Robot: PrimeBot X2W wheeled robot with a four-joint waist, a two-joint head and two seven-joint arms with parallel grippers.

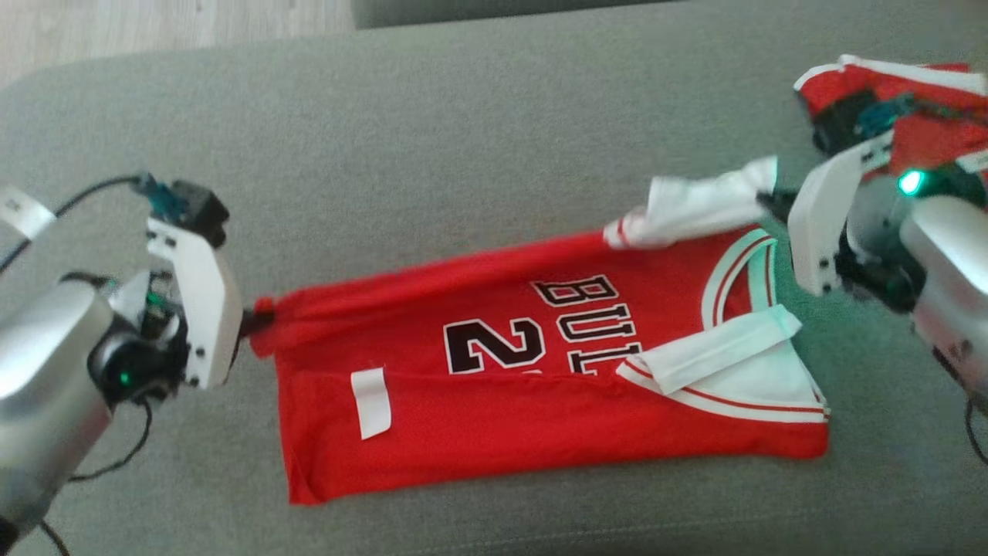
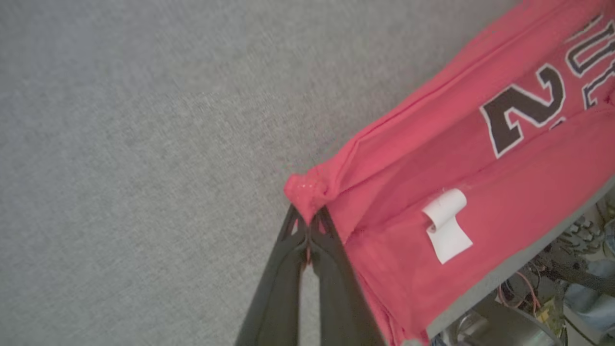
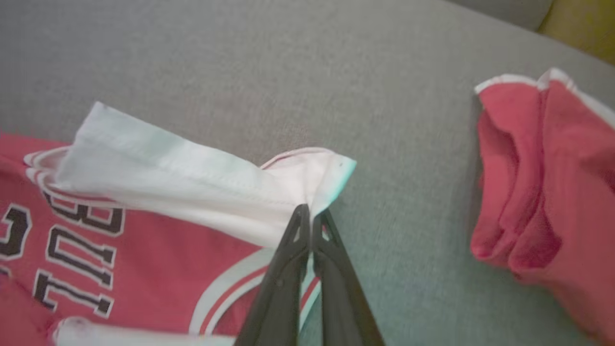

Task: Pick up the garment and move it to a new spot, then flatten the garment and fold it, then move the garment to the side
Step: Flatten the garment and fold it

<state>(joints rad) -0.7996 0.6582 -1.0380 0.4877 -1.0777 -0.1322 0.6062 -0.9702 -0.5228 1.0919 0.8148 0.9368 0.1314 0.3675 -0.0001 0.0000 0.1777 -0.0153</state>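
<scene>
Closest to the lens, the left end effector (image 2: 307, 230) has its two dark fingers (image 2: 336, 278) pressed together on a bunched hem corner, with red cloth puffing out just past the tips. That corner belongs to the red jersey (image 1: 540, 401), which lies lengthways across the middle of the head view on the grey cushion (image 1: 463, 139). It looks doubled along its length, the near flap covering part of the black number and lettering. At the right of that view, the right end effector (image 3: 310, 214) is clamped on the white underside of a shoulder strap (image 3: 182, 187), holding it up off the cushion.

From where I stand, both holds look thin. Each pinch takes only a small nip of fabric at the very tips, so a firm pull between the arms could drag either corner free and let the far edge slump. The held strap is also turned inside out and twisted. Laid down like that, it would crease into the fold rather than lie flat.

The other strap (image 1: 718, 351) is flipped across the neckline, and a white label (image 1: 370, 401) curls up near the hem. Either could get trapped under the next fold.

Further out, another red garment (image 1: 918, 93) sits heaped at the upper right, close behind the right arm, and a wide swing there might snag it. In the left wrist view the jersey's near edge runs right along the cushion's rim, so a tug that way could send it sliding off.
</scene>
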